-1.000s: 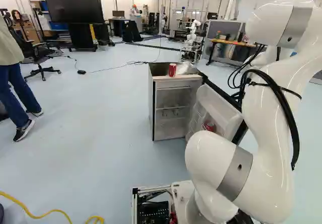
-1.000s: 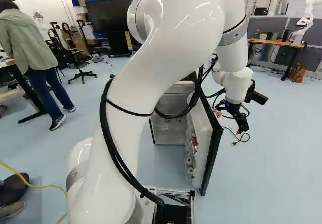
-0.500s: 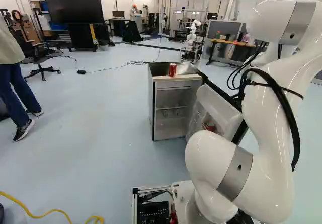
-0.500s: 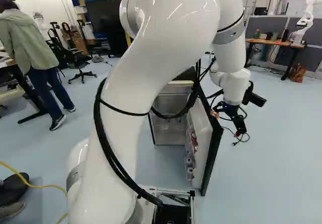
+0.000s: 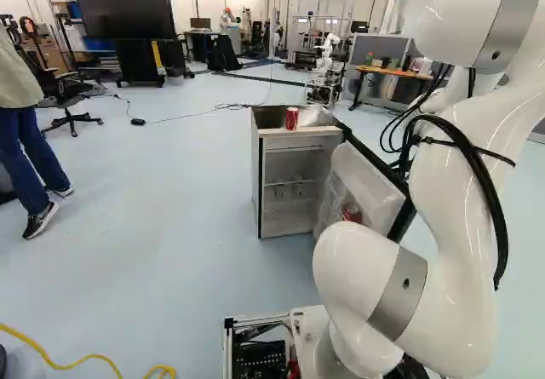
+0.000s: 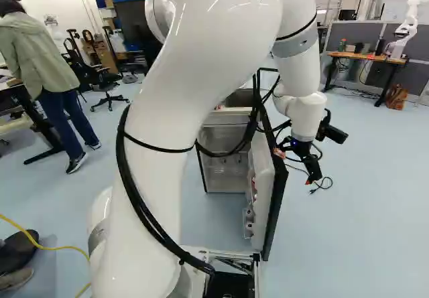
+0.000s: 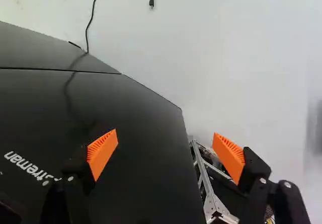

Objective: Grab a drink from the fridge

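Two red drinks are in play: one red can [image 5: 291,118] stands upright on top of the fridge [image 5: 274,133], near the middle of the left base view, and a second red item [image 5: 351,214] sits in the inner racks of the door, lower and to the right. And look at that door [image 6: 275,207]! It hangs wide open, and it's the big obstacle here, standing between the gripper [image 6: 312,174] and the open fridge compartment. The claw is out on the door's dark outer side, right of centre in the right base view, its fingers spread wide with nothing between them. In the wrist view one orange pad [image 7: 103,151] is over the dark panel; whether it touches, nobody can tell from here. Past the other pad comes the metal base frame [image 7: 204,176]. Beside the can on the fridge lies something silvery and crumpled [image 5: 315,118]. A black cable with a plug [image 6: 322,185] trails over the floor near the claw. Down at the lower left of the left base view runs a yellow cable [image 5: 60,365], with a large screen [image 5: 123,10] at the upper left. Upper right in the right base view: a wooden desk [image 6: 365,57], another robot [image 6: 405,29], and a brown bag [image 6: 396,97] on the floor.
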Tool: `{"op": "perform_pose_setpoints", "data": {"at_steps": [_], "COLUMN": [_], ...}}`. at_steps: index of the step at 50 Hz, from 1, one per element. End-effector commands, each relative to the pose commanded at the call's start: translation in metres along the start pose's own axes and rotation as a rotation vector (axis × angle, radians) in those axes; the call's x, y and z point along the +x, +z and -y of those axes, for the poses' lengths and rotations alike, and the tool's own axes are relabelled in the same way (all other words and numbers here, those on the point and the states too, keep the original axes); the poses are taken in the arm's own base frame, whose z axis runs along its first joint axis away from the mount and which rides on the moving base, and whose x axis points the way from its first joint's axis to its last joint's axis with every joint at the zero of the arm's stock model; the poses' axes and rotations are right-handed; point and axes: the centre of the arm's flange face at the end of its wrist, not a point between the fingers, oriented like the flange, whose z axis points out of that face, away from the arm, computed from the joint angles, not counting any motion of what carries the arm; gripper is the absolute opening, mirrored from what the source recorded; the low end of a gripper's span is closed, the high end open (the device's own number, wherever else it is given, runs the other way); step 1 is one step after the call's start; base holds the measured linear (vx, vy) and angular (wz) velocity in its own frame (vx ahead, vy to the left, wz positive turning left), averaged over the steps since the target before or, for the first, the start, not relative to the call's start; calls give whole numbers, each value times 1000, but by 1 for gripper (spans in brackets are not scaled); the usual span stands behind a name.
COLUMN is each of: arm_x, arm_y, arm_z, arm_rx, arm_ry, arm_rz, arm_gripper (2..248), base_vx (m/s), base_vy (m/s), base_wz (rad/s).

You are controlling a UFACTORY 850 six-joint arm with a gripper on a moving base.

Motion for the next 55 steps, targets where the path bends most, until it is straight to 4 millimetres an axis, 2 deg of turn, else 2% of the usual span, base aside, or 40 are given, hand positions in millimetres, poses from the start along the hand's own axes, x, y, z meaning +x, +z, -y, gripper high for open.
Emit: {"op": "perform_pose_setpoints", "data": {"at_steps": [55], "arm_x": [-48], "arm_y": [-4], "arm_z": [41], "arm_rx": [5], "arm_ry": [-88], "arm_rz": [42], "arm_gripper": [247], "base_vx": [0], "base_vy": [0], "base_wz": [0]}}
